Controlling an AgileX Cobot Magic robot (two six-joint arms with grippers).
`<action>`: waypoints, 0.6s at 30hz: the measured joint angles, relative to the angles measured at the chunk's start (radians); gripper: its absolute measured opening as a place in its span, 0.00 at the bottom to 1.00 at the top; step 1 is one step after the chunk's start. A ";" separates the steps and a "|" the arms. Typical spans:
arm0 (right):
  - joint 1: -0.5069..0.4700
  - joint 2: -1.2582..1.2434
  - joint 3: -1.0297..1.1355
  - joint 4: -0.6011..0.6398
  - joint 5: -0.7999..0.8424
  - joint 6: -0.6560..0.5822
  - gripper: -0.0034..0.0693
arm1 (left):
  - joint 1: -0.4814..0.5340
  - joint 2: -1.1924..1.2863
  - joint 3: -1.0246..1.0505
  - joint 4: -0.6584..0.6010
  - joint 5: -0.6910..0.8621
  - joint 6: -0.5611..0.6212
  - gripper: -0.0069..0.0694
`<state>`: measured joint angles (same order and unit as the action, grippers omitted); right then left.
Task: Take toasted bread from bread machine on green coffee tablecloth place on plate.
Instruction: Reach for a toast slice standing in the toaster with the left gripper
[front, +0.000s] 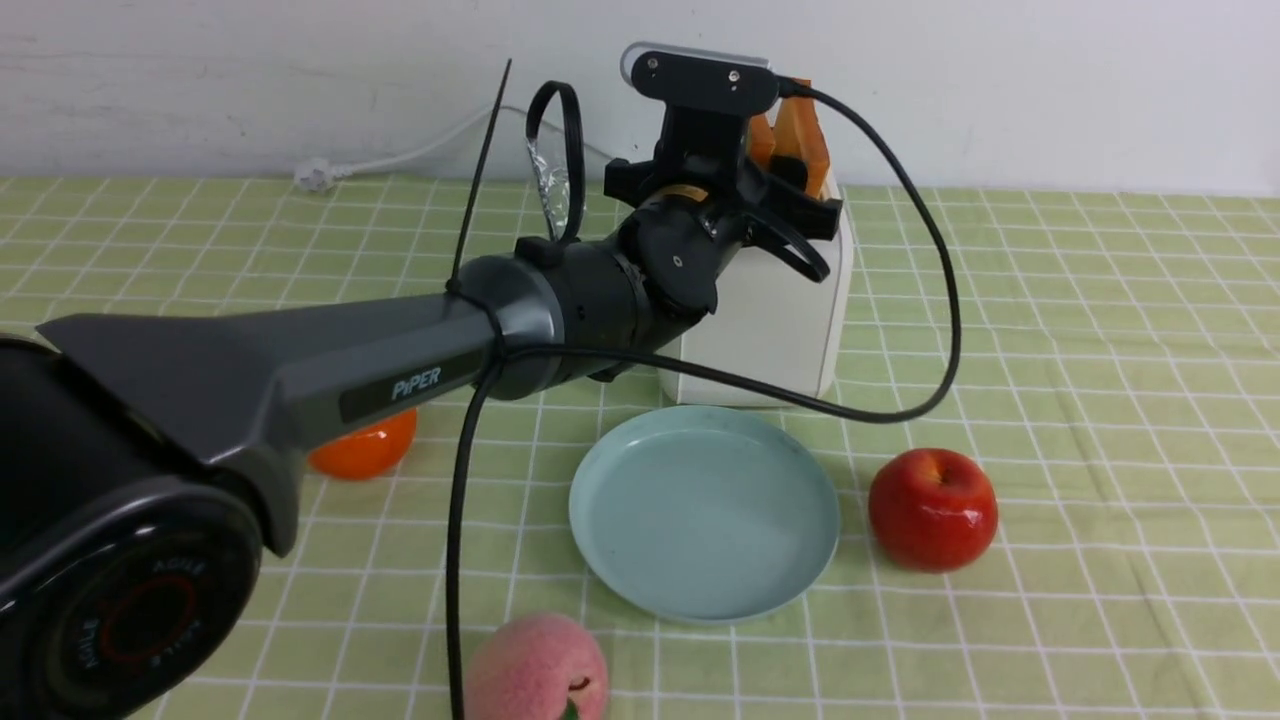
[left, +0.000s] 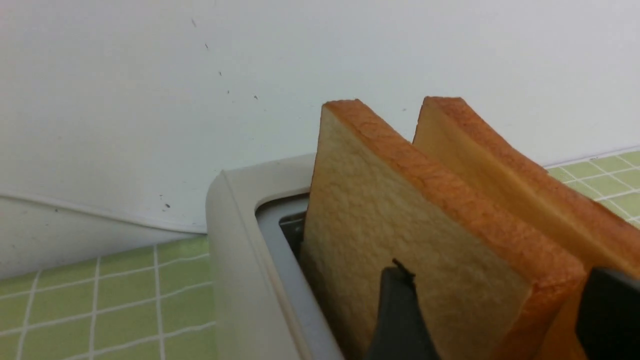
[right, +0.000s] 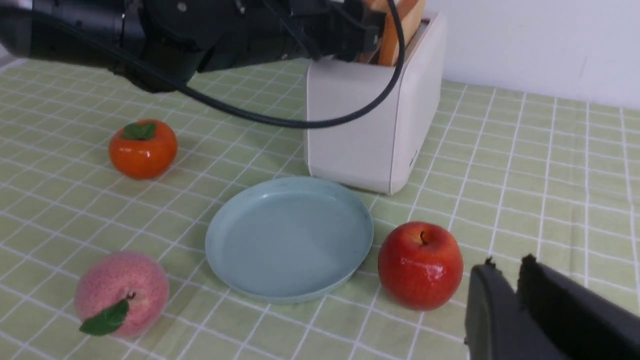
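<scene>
Two toast slices (left: 430, 215) jut above toaster (front: 765, 320) rim.

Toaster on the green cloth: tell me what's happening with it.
The robot's left gripper is at the white boxy toaster, its open fingers either side of one golden-tan, brown-crusted toast slice. Whether it touches the bread isn't clear. A second, similar slice stands beside it, both still in the toaster. The round pale blue plate in front is empty, and the right gripper handles nothing.
</scene>
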<state>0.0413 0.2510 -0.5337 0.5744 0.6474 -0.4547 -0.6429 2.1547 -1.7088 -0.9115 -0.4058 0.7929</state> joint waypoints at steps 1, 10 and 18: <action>0.000 0.000 0.000 0.007 -0.017 -0.001 0.17 | 0.000 0.000 0.000 0.000 0.000 0.000 0.68; 0.000 0.000 0.000 0.069 -0.147 -0.004 0.17 | 0.000 0.000 0.000 0.003 0.001 0.000 0.68; 0.000 0.000 0.000 0.103 -0.221 -0.007 0.17 | 0.009 0.000 0.000 0.005 -0.017 0.000 0.68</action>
<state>0.0413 0.2510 -0.5337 0.6776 0.4268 -0.4620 -0.6341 2.1547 -1.7088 -0.9063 -0.4227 0.7929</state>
